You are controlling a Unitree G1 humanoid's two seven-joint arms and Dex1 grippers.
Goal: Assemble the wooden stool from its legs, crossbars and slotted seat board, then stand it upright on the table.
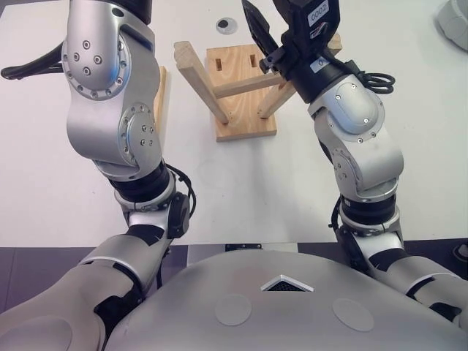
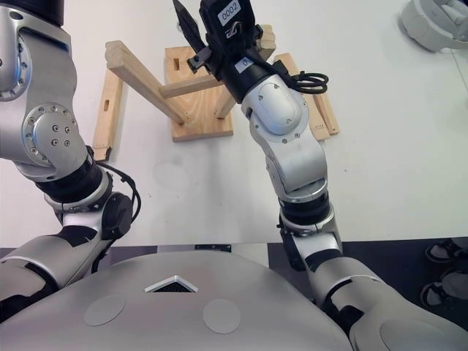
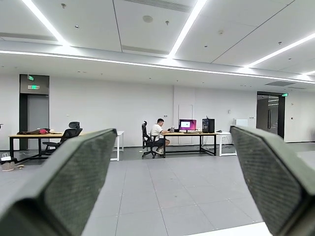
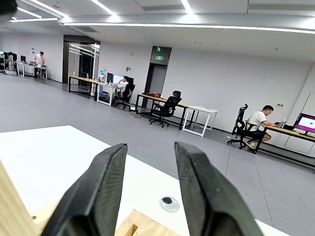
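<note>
Stool (image 1: 243, 117) near white table's (image 1: 241, 183) far edge, office beyond: half-built, legs up; left gripper (image 3: 173, 132) and right gripper (image 4: 150, 147) parted, empty.

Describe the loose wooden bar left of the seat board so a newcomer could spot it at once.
On the white table, find the slotted seat board lying flat with a tilted leg-and-crossbar frame propped on it. Just left of the board lies a long wooden bar. Unlike the frame's legs it lies flat on the table, and shows a small slot on top.
</note>
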